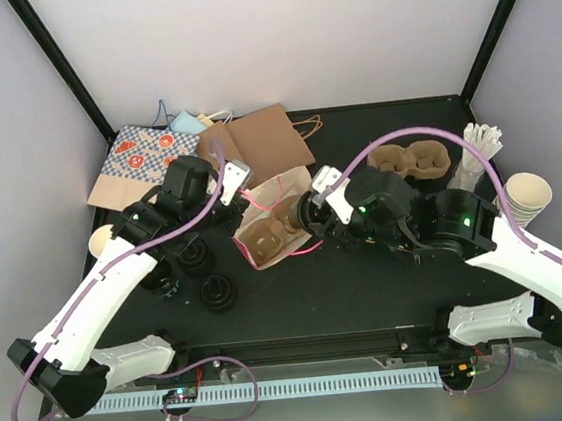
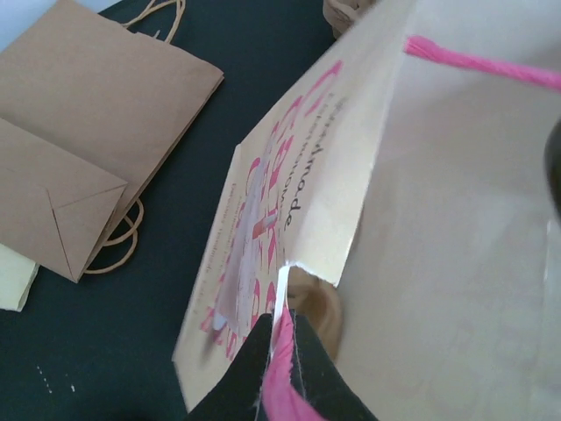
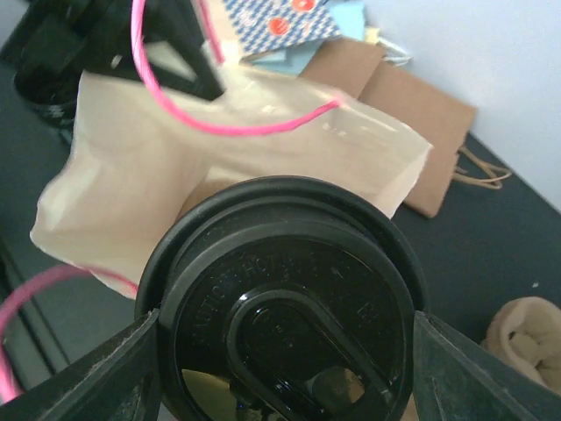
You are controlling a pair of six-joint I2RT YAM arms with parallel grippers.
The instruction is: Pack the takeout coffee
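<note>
Little of the packing looks finished. On the left, loose black lid stacks (image 1: 195, 257) sit on the table near the left claw (image 2: 276, 351). That claw is pinched fully together on the rim of the cream paper bag (image 2: 421, 228), just where a pink handle (image 2: 282, 395) meets it, and it holds the mouth up. Inside the bag lies a cardboard cup carrier (image 1: 267, 236); its wells look empty from above (the bag wall hides part of them, so I cannot be sure). To the right, at the bag's mouth, the right claw (image 3: 294, 368) grips a takeout coffee cup (image 3: 280, 289), its fingers (image 3: 114, 373) set wide on either side of the lidded top. The cup is not yet in the carrier, so I judge that seating it, and any further cups, is what is left. A spare carrier (image 1: 411, 160) sits further right.
</note>
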